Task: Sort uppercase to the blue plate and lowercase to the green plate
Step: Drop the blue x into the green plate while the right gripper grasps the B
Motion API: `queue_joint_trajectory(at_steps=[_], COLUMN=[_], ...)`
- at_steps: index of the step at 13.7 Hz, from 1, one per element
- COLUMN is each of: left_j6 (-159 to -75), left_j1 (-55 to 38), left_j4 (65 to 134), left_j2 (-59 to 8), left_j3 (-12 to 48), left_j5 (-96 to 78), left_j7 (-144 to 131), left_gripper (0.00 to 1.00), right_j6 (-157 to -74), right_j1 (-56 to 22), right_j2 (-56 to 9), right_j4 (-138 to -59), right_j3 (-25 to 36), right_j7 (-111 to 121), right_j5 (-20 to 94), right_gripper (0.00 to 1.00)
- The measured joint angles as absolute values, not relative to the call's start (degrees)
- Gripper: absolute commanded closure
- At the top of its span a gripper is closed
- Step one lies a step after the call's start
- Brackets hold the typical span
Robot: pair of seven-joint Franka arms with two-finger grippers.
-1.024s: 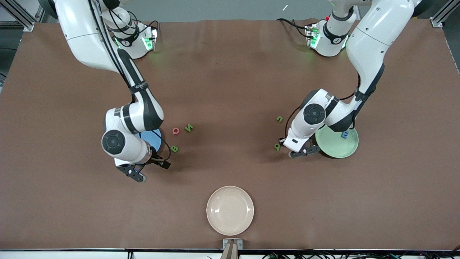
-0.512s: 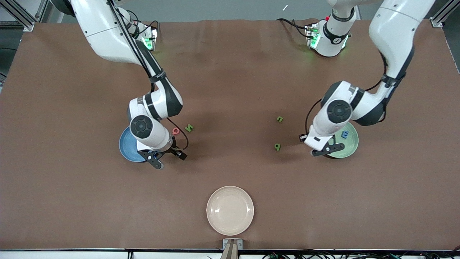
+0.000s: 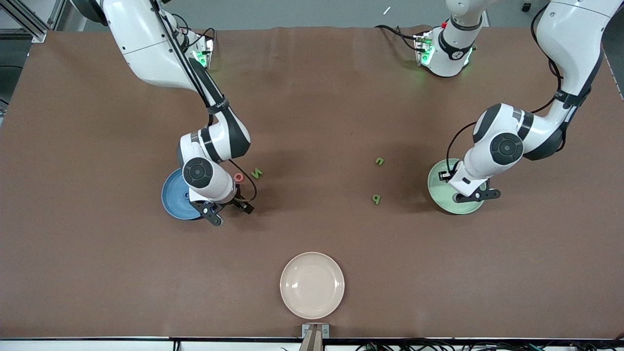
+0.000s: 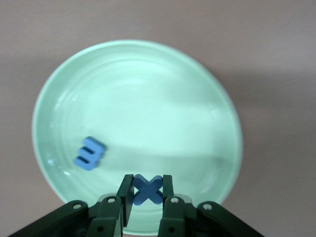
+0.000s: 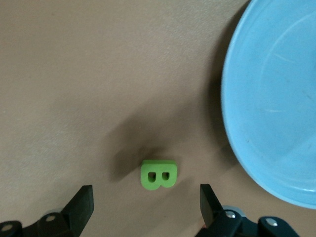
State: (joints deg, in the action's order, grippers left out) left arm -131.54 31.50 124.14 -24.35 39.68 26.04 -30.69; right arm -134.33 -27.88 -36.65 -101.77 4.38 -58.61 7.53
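Observation:
My left gripper (image 3: pixel 475 196) is shut on the blue x (image 4: pixel 148 190) and holds it low over the pale green plate (image 3: pixel 437 181), also in the left wrist view (image 4: pixel 143 98). The blue three-pronged letter (image 4: pixel 90 153) lies in that plate. My right gripper (image 5: pixel 146 205) is open above the green B (image 5: pixel 159 174), which lies on the table beside the blue plate (image 5: pixel 276 108). In the front view the right gripper (image 3: pixel 214 217) hides the B beside the blue plate (image 3: pixel 173 195). The red Q (image 3: pixel 238 177) and green N (image 3: pixel 257 172) lie farther from the camera. The blue G is hidden.
The green n (image 3: pixel 379 161) and the green p-like letter (image 3: pixel 376 198) lie on the brown table between the two plates, toward the left arm's end. A cream plate (image 3: pixel 312 285) stands near the table's front edge.
My left arm has swung from beside the p-like letter to over the green plate, carrying the blue x. My right arm has moved a short way to over the green B, covering it.

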Motion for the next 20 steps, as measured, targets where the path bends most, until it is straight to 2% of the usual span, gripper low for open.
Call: queue_joint_trajectory(at_steps=[5, 10, 11, 12, 13, 14, 15, 16, 18, 20], left_j6=[-135.5, -137.3, -137.4, -137.7, -137.9, -138.1, -138.2, -138.3, -138.4, -137.7], left_j1=[36.0, 37.5, 37.5, 37.5, 37.5, 37.5, 37.5, 37.5, 37.6, 37.6], left_j4=[128.0, 130.5, 130.7, 130.7, 130.7, 130.7, 130.6, 130.4, 129.6, 128.2], left_j2=[-24.3, -24.3, -24.4, -24.5, -24.5, -24.5, -24.5, -24.5, -24.5, -24.5], left_j3=[39.9, 39.9, 39.9, 40.0, 40.0, 40.1, 40.1, 40.2, 41.2, 43.6], left_j5=[27.2, 30.1, 30.1, 30.1, 30.1, 30.2, 30.2, 30.2, 30.2, 30.2], left_j7=[-25.8, -25.8, -25.8, -25.8, -25.8, -25.8, -25.8, -25.8, -25.8, -25.9], left_gripper=[0.97, 0.93, 0.87, 0.76, 0.49, 0.21, 0.13, 0.09, 0.01, 0.01], right_j6=[-134.3, -135.6, -135.8, -135.9, -135.9, -135.9, -136.0, -136.2, -136.2, -136.1], right_j1=[-27.9, -27.7, -27.7, -27.7, -27.7, -27.7, -27.7, -27.7, -27.7, -27.7], right_j2=[-36.9, -37.9, -38.2, -38.3, -38.3, -38.3, -38.3, -38.2, -38.2, -38.1], right_j4=[-101.9, -101.9, -101.9, -101.9, -101.9, -101.9, -101.9, -101.8, -101.7, -101.6], right_j3=[4.6, 4.8, 4.8, 4.8, 4.8, 4.8, 4.8, 4.8, 4.8, 4.8], right_j7=[-59.3, -59.3, -59.4, -59.4, -59.5, -59.6, -59.6, -59.7, -59.7, -59.8], right_j5=[7.5, 7.5, 7.5, 7.5, 7.5, 7.5, 7.5, 7.5, 7.5, 7.5], right_gripper=[0.11, 0.24, 0.26, 0.30, 0.34, 0.45, 0.56, 0.67, 0.96, 1.00])
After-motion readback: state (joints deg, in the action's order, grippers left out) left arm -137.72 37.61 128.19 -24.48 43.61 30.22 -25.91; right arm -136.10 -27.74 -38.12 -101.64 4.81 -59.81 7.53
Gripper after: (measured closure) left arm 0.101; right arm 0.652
